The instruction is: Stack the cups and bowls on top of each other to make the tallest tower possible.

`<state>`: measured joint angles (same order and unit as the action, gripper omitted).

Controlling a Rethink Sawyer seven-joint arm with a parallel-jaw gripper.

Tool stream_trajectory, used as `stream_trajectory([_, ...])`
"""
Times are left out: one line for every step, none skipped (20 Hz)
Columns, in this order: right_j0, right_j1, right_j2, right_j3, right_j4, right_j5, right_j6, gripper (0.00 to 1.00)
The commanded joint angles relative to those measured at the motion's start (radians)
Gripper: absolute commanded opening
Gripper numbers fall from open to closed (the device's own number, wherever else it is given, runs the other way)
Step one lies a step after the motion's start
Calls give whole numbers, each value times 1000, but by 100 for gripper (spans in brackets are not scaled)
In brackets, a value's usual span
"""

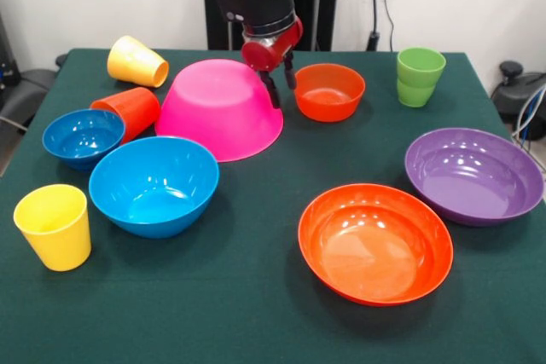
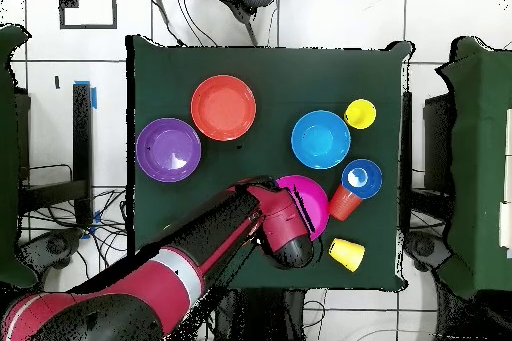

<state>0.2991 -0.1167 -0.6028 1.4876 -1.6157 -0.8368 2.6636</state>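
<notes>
The bowls lie scattered, unstacked: the wide orange bowl (image 1: pixel 375 243) nearest, the medium blue bowl (image 1: pixel 153 185) at nine o'clock of it. Farther back, the gripper (image 1: pixel 279 87), fingers apart, is between the upside-down pink bowl and the small orange bowl. Overhead, the arm hides the small orange bowl (image 1: pixel 328 91).

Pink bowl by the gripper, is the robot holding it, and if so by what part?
No, the gripper is open, between the upside-down large pink bowl and the small orange bowl, though actual contact can't be ruled out.
</notes>
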Motion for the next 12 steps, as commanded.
stream_trajectory([12, 14, 204, 35, 38, -5, 32, 100])
stream_trajectory([17, 12, 201, 37, 34, -1, 38, 100])
stream_trajectory([17, 10, 201, 38, 32, -1, 41, 100])
stream_trajectory([21, 8, 199, 39, 29, -2, 48, 100])
stream_trajectory([24, 6, 196, 40, 25, -3, 54, 100])
stream_trajectory([26, 4, 195, 41, 23, -5, 61, 100])
stream_trajectory([28, 4, 195, 40, 23, -4, 64, 100])
stream_trajectory([28, 2, 196, 40, 25, -4, 67, 100])
stream_trajectory([32, 4, 194, 39, 22, -2, 75, 100])
stream_trajectory([35, 5, 194, 39, 22, -1, 81, 100])
stream_trajectory([34, 4, 195, 40, 23, -1, 80, 100])
stream_trajectory([33, 2, 196, 42, 27, 0, 76, 100])
